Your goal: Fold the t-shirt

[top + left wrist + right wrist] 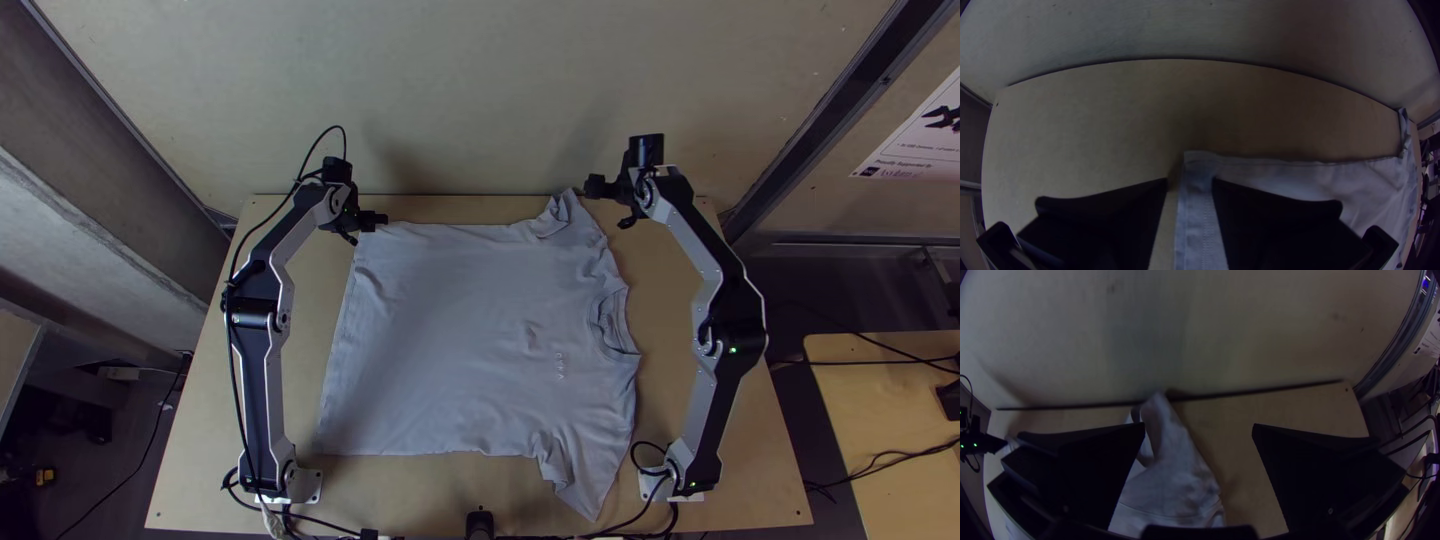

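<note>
T-shirt (460,330) lies spread over the desk (765,480), unfolded, so every fold seems still to be made; its bunched sleeve (567,212) reaches the far edge. Left pincer (1191,184) is narrowly open at the hem corner (1197,162), right pincer (1199,429) wide near that sleeve. The wall (480,90) beyond could cramp both; cables (620,525) trail along the near edge

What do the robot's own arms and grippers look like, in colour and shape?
The left arm and right arm have silver-grey links with black joints. A black cable runs along the left one; a small green light shows on the right. The left gripper and right gripper are black, with wide, flat fingers.
</note>
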Motion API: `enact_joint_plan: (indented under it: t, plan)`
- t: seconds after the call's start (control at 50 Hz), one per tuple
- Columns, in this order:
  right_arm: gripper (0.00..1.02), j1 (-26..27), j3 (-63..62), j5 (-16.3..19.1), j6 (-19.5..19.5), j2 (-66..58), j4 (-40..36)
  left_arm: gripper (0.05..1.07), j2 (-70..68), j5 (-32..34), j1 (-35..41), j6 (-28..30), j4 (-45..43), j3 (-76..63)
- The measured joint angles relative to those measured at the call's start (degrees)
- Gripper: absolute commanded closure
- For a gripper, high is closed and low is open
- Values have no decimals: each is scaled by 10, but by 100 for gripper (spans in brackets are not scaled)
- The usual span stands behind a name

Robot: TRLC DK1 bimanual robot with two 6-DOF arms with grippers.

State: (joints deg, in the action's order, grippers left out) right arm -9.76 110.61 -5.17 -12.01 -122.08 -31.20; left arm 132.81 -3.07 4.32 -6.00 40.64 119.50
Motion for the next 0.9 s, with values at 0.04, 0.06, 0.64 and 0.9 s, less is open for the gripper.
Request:
enact_joint_plan:
  t: [0.04,0.06,0.64,0.9]
  plan:
    - [4,-3,14,0,0,-14,-20,105,0,2,2,0,-2,0]
    - [5,-3,24,0,0,-22,-31,105,0,3,2,0,-3,0]
    - [44,-9,196,0,-15,-175,-144,105,-34,9,10,-9,-10,4]
    - [56,-9,196,0,-15,-210,-149,105,-58,11,12,-9,-10,11]
